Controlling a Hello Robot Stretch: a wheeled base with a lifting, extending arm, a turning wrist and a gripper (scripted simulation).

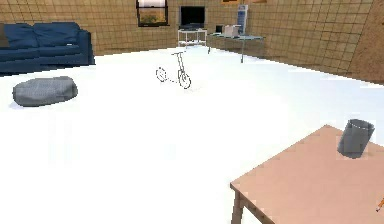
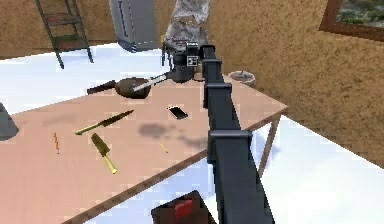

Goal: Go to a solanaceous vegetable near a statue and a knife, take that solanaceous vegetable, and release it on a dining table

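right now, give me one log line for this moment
arm: out over table | end effector: by statue, hold unclear | on table: knife, phone | ahead: bike, sofa

blue sofa (image 1: 45,45), grey cushion (image 1: 45,91), thin-framed bicycle (image 1: 174,70), dark ladder (image 2: 63,38), grey cup (image 1: 355,137)

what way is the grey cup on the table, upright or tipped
Upright: the grey cup stands on its base on the wooden table, rim facing up.

Forward view: looks ahead and down, wooden table (image 1: 300,185) corner near at lower right. Arm side view: close, looking down across the same wooden table (image 2: 50,175). Shared: table end with grey cup (image 1: 355,137) (image 2: 4,122).
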